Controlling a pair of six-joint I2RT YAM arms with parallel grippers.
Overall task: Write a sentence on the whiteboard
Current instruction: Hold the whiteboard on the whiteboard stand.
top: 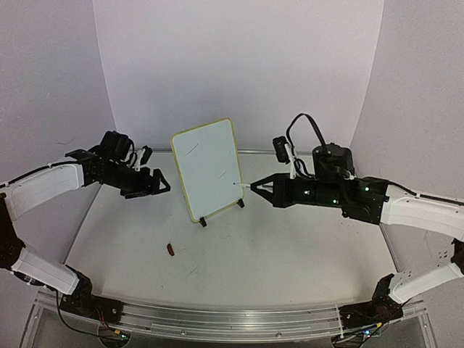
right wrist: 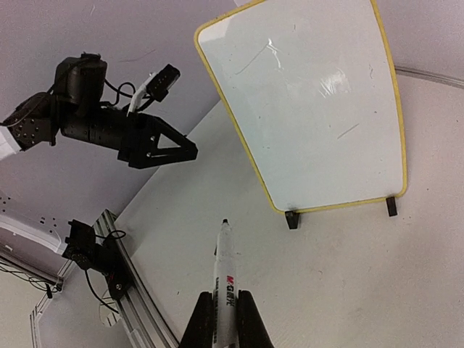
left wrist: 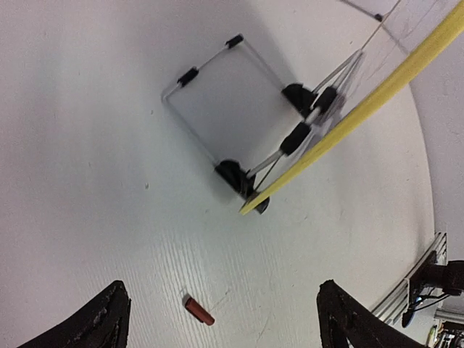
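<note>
- The pale, flat desk (top: pixel 290 268) carries everything. The task's thing sits toward the back of it, between the two arms.
- That thing is the small rectangular whiteboard (top: pixel 208 167) with rounded corners, a pale yellow frame and little black feet. It's propped up on a thin wire stand (left wrist: pixel 217 109) and leans back a bit.
- Progress-wise I'd say basically zero. The writing face has only a couple of faint stray streaks and some glare, and no readable words. The whole sentence is left to write.
- The left end effector (top: pixel 161 185) hangs just off the board's left edge, its fingers spread wide with nothing between them.
- The right end effector (right wrist: pixel 225 319) is pressed together on a white marker (right wrist: pixel 223 268) with red lettering and a dark tip.
- The tip is uncapped and points at the board's lower corner. From the wrist view it looks apart from the surface, so to me it's lined up but not writing yet.
- A small dark red cap (top: pixel 171 250) lies loose on the desk in front of the board, so that prep step looks done.
</note>
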